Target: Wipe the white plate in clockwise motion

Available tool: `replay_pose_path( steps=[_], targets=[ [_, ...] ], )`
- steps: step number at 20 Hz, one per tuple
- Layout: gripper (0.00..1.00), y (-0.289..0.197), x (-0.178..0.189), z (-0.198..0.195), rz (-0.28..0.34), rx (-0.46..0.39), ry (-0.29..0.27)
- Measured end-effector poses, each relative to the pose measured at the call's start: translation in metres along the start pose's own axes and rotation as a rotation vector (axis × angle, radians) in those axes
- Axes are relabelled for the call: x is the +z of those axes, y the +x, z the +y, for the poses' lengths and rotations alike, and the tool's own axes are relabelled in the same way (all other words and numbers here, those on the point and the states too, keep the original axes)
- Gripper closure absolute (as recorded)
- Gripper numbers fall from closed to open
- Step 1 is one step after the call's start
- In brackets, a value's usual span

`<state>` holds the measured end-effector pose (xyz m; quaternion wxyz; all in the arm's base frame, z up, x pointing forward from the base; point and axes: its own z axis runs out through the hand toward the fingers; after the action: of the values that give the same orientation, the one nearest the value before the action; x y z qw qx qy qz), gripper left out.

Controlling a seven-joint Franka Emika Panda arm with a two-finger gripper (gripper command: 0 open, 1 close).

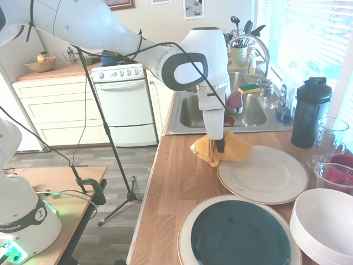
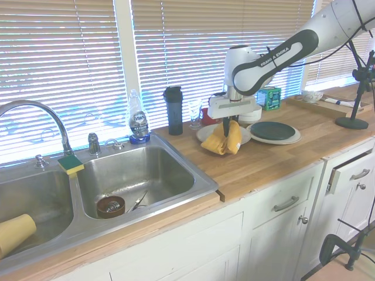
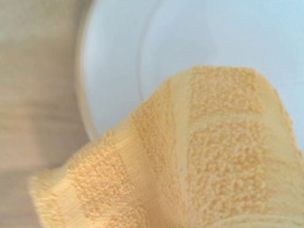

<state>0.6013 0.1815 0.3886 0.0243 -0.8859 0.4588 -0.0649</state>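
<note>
The white plate (image 1: 270, 178) lies flat on the wooden counter, between the sink and a teal-centred plate. My gripper (image 1: 217, 144) points straight down over the plate's rim on the sink side. It is shut on a yellow towel (image 1: 229, 148), which bunches under the fingers and drapes over that rim and the counter beside it. From the opposite side, the yellow towel (image 2: 224, 138) hangs below the gripper (image 2: 227, 125) and hides the front and middle of the white plate (image 2: 203, 134). In the wrist view the towel (image 3: 199, 156) lies across the plate (image 3: 199, 38) near its rim.
A teal-centred plate (image 1: 240, 235) and a deep white bowl (image 1: 326, 223) sit at the counter's near end. A black shaker bottle (image 1: 309, 113), a glass (image 1: 331, 137) and a clear cup with red inside (image 1: 336, 175) stand by the window. The sink (image 1: 194, 112) is behind the gripper.
</note>
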Motion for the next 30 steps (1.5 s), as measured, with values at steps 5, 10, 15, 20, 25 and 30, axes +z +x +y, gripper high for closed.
replay_pose_path(
  steps=[5, 10, 15, 20, 25, 30],
  targets=[
    [1.0, 0.017, -0.005, -0.023, -0.012, 0.028, 0.009],
    [1.0, 0.055, 0.027, -0.034, -0.006, 0.082, -0.009],
    [1.0, 0.083, 0.036, -0.049, -0.006, 0.12, 0.017],
    [1.0, 0.104, 0.043, -0.054, 0.013, 0.143, 0.026],
    [1.0, 0.129, 0.049, -0.049, 0.044, 0.158, 0.022],
    [1.0, 0.146, 0.05, -0.039, 0.084, 0.146, 0.0]
  ],
)
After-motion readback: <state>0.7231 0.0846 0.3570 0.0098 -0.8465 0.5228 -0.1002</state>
